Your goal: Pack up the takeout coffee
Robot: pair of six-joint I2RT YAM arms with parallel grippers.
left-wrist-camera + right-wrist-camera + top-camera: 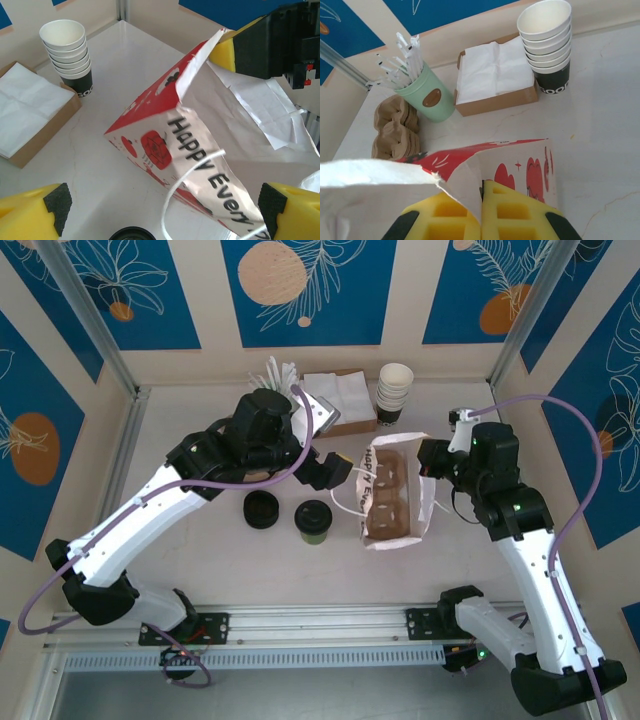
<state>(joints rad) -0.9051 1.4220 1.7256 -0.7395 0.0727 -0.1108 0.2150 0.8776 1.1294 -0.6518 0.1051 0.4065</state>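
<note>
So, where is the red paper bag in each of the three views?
Top external: red paper bag right of centre, mouth open upward.
Left wrist: centre and right, lettered side toward the camera.
Right wrist: bottom middle, its rim pinched in the right gripper.
Shared landmark: the stack of paper cups, beyond the bag.

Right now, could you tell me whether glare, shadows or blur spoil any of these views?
Top external: even light, soft shadows, the takeout coffee sharp. Left wrist: lettering on the red paper bag is crisp, its white inside bright. Right wrist: the bag's near edge is washed out and soft, the stacked cups sharp.
</note>
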